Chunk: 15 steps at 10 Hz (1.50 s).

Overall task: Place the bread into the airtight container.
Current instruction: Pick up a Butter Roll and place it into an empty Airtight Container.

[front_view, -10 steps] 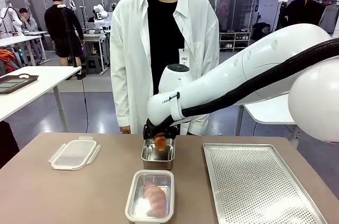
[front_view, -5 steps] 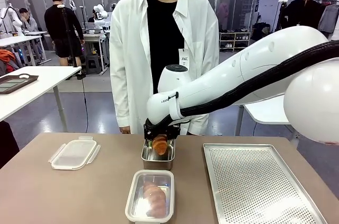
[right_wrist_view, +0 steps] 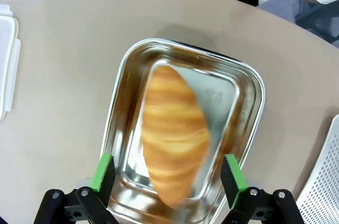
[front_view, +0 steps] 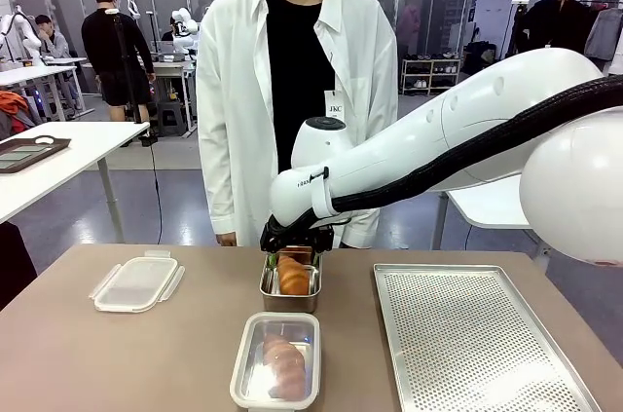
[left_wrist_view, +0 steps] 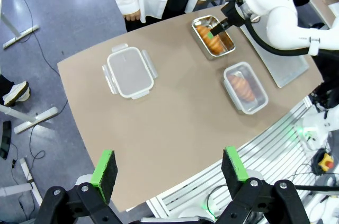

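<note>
A golden croissant, the bread, lies loose and motion-blurred in a steel pan at the far middle of the table. My right gripper hangs just above it, open, its green pads either side of the croissant and not touching it. The clear airtight container stands nearer the front, and another bread lies inside it. My left gripper hangs open and empty high over the table.
The container's lid lies flat at the left of the table. A perforated metal tray covers the right side. A person in a white coat stands at the far edge behind the steel pan.
My right gripper held the croissant just above the steel pan; its jaws have opened and the croissant has dropped back into the pan. The gripper has stayed at about the same height.
</note>
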Each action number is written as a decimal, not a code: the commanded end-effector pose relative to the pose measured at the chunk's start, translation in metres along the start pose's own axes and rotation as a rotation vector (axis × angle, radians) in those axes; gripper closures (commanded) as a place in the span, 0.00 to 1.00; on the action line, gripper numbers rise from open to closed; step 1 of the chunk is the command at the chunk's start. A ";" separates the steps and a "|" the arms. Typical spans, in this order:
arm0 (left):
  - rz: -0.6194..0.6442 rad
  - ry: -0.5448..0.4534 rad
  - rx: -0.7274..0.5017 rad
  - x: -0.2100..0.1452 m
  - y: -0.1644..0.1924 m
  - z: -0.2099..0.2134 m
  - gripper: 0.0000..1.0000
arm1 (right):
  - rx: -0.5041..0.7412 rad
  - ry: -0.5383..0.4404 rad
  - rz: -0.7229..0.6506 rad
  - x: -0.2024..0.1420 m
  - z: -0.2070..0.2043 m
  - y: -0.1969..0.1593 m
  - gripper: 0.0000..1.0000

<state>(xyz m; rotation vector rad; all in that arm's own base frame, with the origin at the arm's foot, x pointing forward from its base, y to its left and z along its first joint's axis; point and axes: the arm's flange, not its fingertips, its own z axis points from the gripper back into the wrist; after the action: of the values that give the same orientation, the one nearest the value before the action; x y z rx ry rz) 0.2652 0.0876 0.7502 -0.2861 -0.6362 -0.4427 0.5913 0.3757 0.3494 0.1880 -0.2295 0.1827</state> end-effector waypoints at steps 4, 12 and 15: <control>-0.014 -0.003 -0.010 0.000 -0.001 0.000 0.00 | 0.003 -0.001 0.003 -0.001 -0.001 0.002 0.00; -0.014 -0.003 -0.010 0.000 -0.001 0.000 0.00 | 0.003 -0.001 0.003 -0.001 -0.001 0.002 0.00; -0.014 -0.003 -0.010 0.000 -0.001 0.000 0.00 | 0.002 0.001 0.003 -0.001 0.000 0.002 0.00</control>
<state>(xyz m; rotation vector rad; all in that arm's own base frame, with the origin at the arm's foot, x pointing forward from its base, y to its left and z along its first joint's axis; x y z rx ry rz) 0.2652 0.0876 0.7502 -0.2861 -0.6362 -0.4427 0.5900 0.3777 0.3495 0.1897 -0.2288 0.1859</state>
